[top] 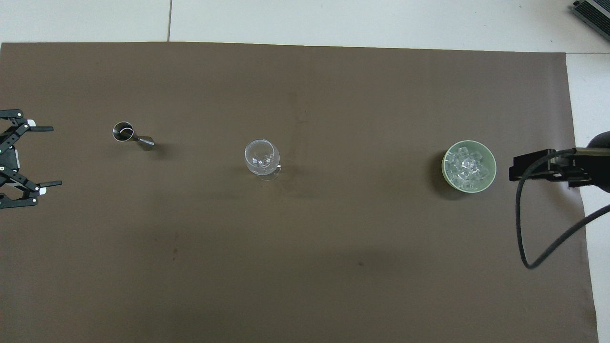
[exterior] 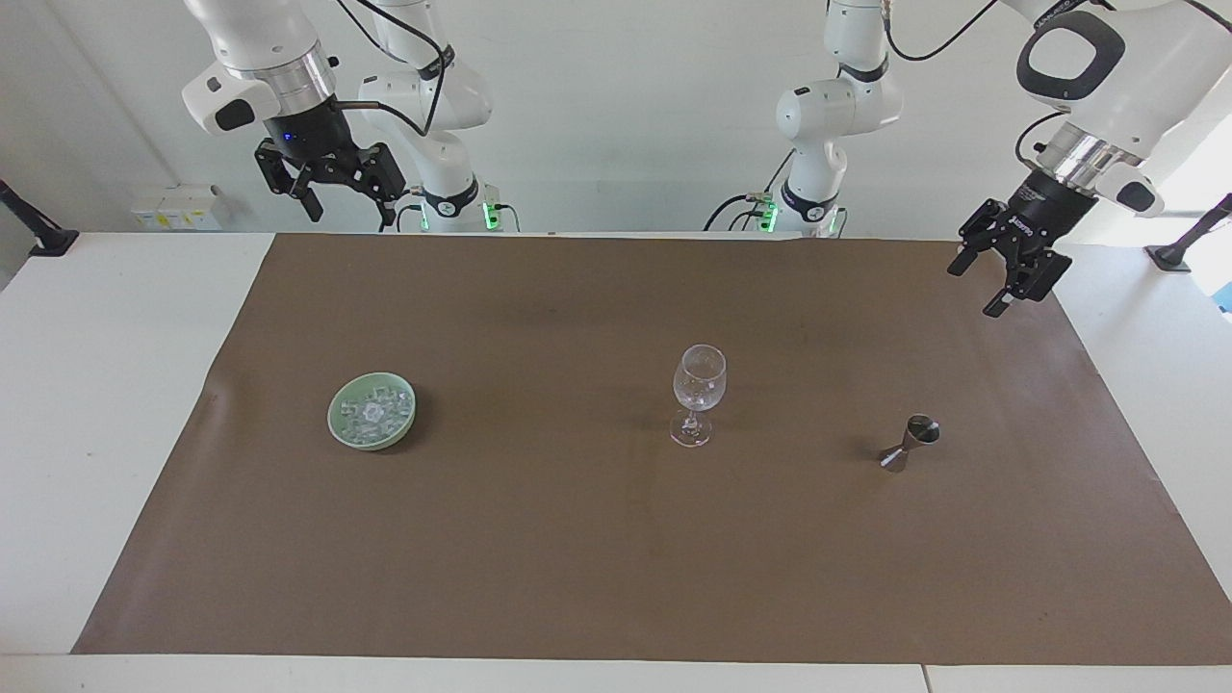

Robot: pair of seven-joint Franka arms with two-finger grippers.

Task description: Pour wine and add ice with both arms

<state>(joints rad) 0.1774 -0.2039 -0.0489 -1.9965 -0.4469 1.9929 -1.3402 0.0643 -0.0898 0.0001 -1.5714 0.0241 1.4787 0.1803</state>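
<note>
Two tools hang apart and empty. From the right arm's end: right tool [exterior: 332, 197] waits up over the desk [exterior: 115, 385] edge; ice [exterior: 372, 411] heaped in its green bowl [exterior: 339, 430]; wineglass [exterior: 699, 395] mid-mat; jigger [exterior: 910, 444]; left tool [exterior: 1006, 274] above it — best drop squarely onto the jigger's waist.

You're looking at a brown mat [exterior: 577, 539] lying on the white table [exterior: 96, 385] — green base lights [exterior: 491, 214] glowing at the mat's robot-side edge.
</note>
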